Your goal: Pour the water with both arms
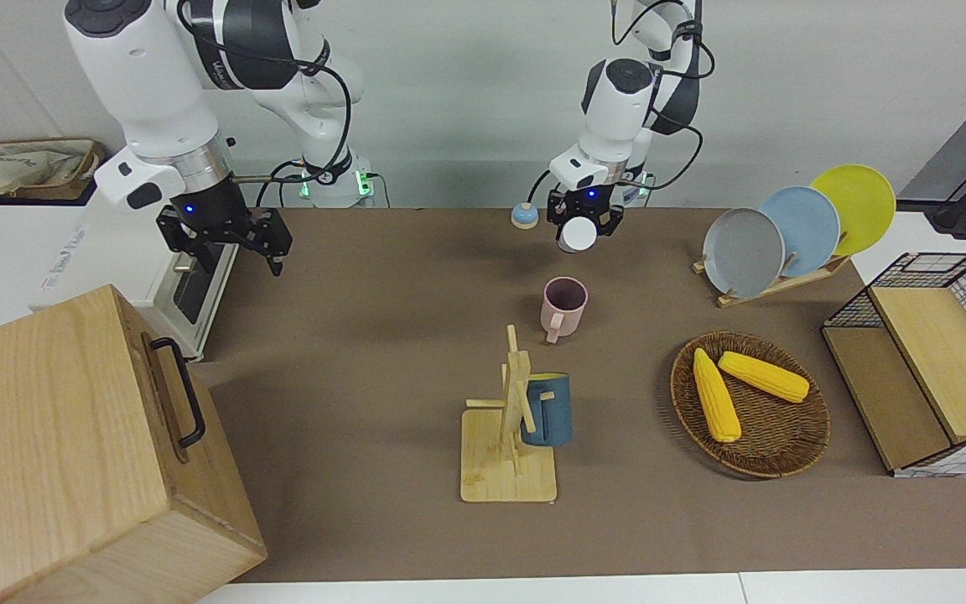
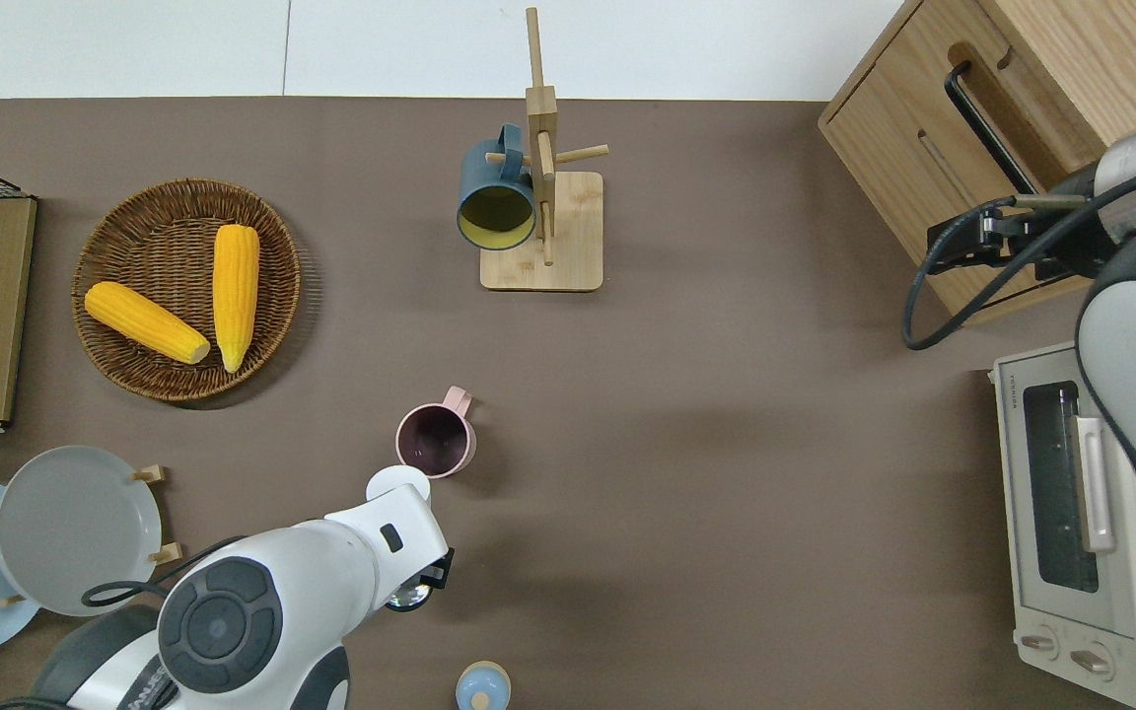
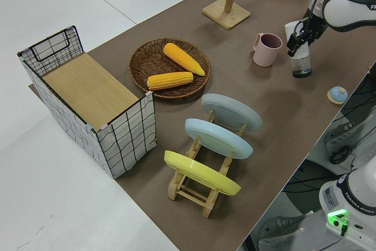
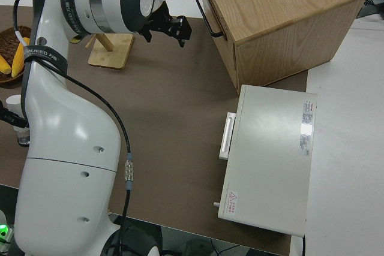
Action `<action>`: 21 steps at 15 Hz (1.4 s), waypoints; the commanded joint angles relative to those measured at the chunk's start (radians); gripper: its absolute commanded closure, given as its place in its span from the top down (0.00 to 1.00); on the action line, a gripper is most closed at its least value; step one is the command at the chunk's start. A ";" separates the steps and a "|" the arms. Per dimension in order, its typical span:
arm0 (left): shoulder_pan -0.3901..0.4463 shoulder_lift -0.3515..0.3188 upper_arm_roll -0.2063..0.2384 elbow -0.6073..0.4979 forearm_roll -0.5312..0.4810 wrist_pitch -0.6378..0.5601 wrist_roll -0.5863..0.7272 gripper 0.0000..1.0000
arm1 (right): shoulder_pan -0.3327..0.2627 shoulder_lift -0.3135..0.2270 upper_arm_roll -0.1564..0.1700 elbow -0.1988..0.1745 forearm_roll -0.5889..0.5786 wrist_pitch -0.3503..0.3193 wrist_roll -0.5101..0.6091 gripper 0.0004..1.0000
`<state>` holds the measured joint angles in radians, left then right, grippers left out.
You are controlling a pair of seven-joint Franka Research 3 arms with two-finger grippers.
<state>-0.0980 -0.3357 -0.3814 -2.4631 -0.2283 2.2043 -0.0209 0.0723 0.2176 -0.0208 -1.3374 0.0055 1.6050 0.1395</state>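
Left hand [image 1: 577, 220]: I see it pinching a white-capped bottle [image 2: 397, 485], held up just beside the pink mug [image 2: 435, 441].
Pink mug: upright on the worktop [image 2: 726, 444], near the mug rack [image 2: 540, 212].
Right hand [image 1: 227, 239]: fingers spread, holding nothing, parked.

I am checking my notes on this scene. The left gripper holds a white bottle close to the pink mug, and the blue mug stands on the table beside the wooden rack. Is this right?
One detail is wrong: the blue mug does not stand on the table; it hangs on the wooden rack, as the front view shows. The left gripper does hold the white bottle close to the pink mug.
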 commanded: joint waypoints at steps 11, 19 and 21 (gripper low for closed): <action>0.014 0.300 0.009 0.355 0.086 -0.357 -0.090 0.00 | -0.020 -0.021 0.018 -0.023 -0.004 0.003 -0.017 1.00; 0.015 0.302 0.010 0.355 0.098 -0.383 -0.096 0.00 | -0.019 -0.021 0.018 -0.023 -0.004 0.003 -0.017 1.00; 0.015 0.302 0.010 0.355 0.099 -0.385 -0.094 0.00 | -0.020 -0.021 0.018 -0.023 -0.004 0.003 -0.017 1.00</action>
<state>-0.0856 -0.0289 -0.3724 -2.1396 -0.1482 1.8610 -0.0958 0.0723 0.2175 -0.0207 -1.3374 0.0055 1.6050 0.1395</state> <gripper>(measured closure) 0.370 0.004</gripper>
